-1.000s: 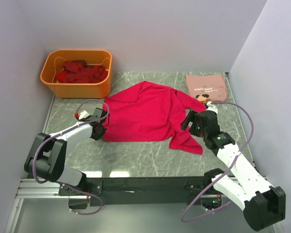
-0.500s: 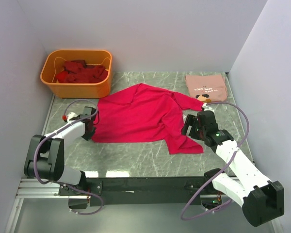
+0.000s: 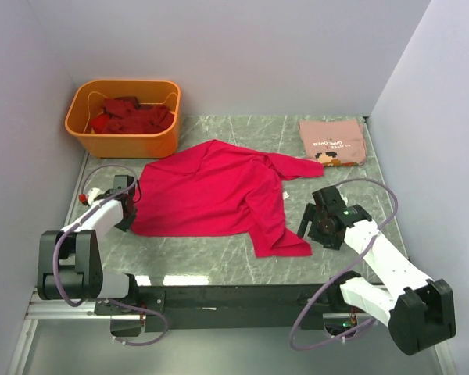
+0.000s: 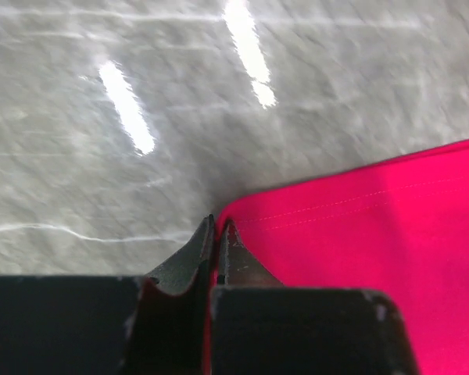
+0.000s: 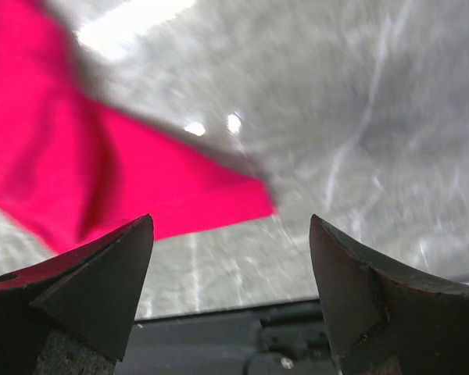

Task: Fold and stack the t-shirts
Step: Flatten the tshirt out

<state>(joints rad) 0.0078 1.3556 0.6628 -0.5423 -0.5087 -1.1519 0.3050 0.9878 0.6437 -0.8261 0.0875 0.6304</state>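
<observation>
The left gripper (image 3: pixel 128 211) is closed tight, its two fingers pressed together on the left corner of the crimson-pink t-shirt (image 3: pixel 211 191); in the left wrist view the fingertips (image 4: pixel 217 226) meet right at the hemmed corner of the cloth (image 4: pixel 359 234), with a sliver of red showing between them. The shirt lies spread and rumpled on the grey marbled table (image 3: pixel 219 251), its near right end narrowing to a point. The right gripper (image 3: pixel 314 225) stands just beside that point with its jaws spread wide and nothing between them; from its wrist camera the gripper (image 5: pixel 230 223) frames the pointed end of the shirt (image 5: pixel 55 156) lying flat on the table. A folded salmon-pink t-shirt (image 3: pixel 333 141) rests at the far right, and dark red t-shirts (image 3: pixel 133 116) lie heaped in the orange tub (image 3: pixel 123 144) at the far left.
</observation>
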